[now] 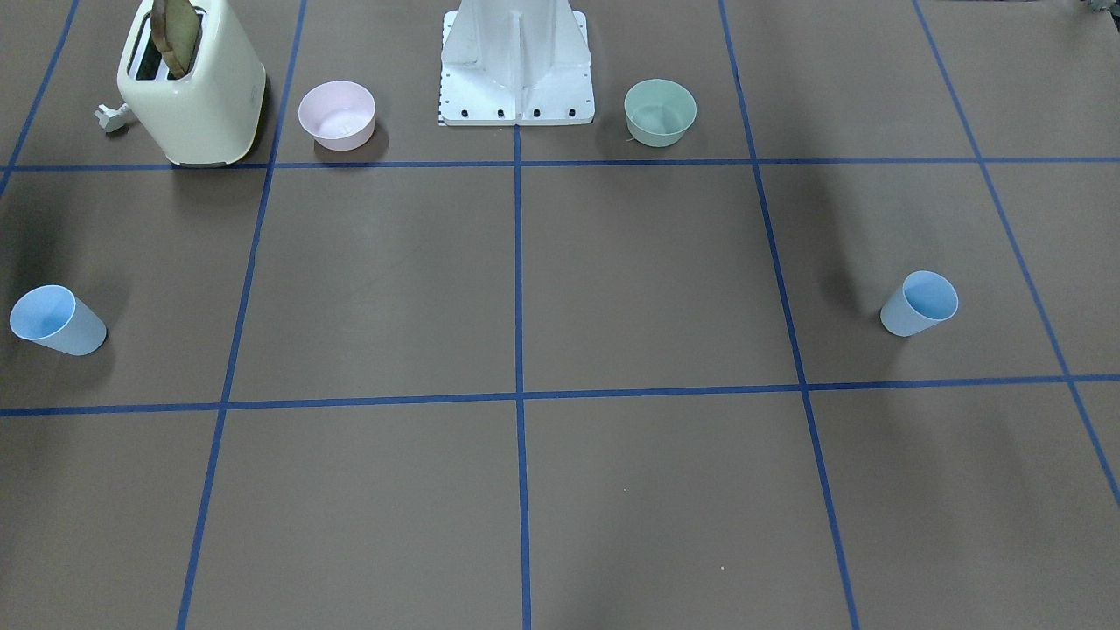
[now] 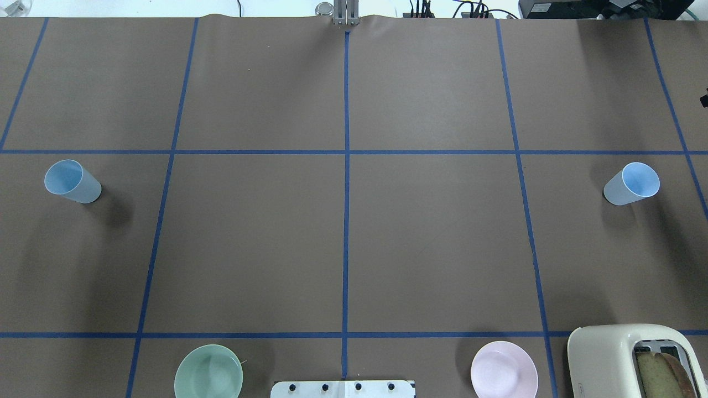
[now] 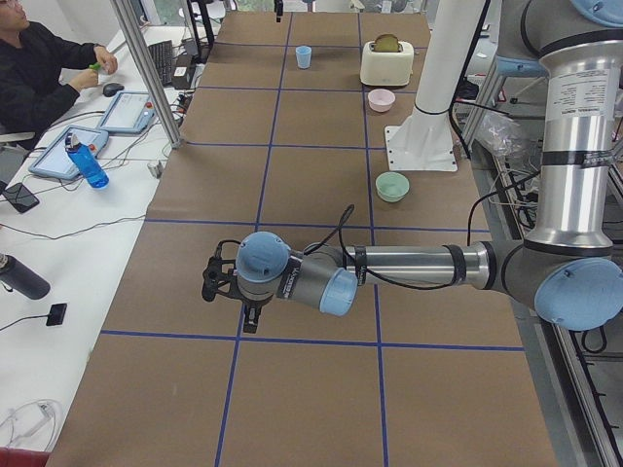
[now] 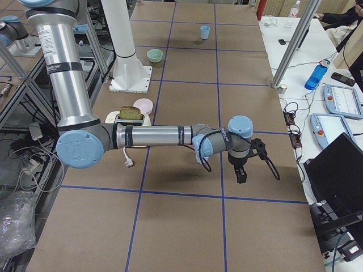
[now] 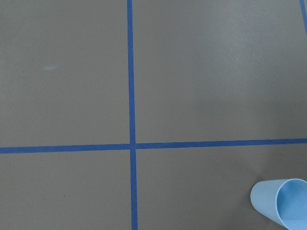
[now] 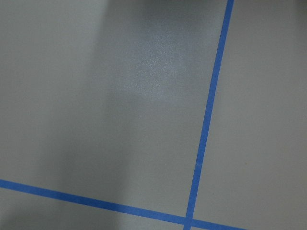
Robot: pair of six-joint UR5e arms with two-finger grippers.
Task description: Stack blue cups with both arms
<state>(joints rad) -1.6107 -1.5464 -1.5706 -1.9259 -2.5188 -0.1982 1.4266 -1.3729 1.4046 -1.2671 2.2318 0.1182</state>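
Note:
Two light-blue cups stand mouth up, far apart on the brown table. One (image 2: 72,181) (image 1: 919,304) is on my left side. The other (image 2: 632,183) (image 1: 57,320) is on my right side. The left cup also shows at the bottom right corner of the left wrist view (image 5: 283,203). The right wrist view shows only table and blue tape. My left gripper (image 3: 250,317) and right gripper (image 4: 240,173) show only in the side views. Each points down, high above the table; both are open. Neither holds a cup.
A cream toaster (image 2: 636,359) with bread stands near my right, next to a pink bowl (image 2: 504,369). A pale green bowl (image 2: 208,371) sits near my left. The white pedestal (image 1: 516,70) is between them. An operator (image 3: 39,68) sits beyond the table's far edge.

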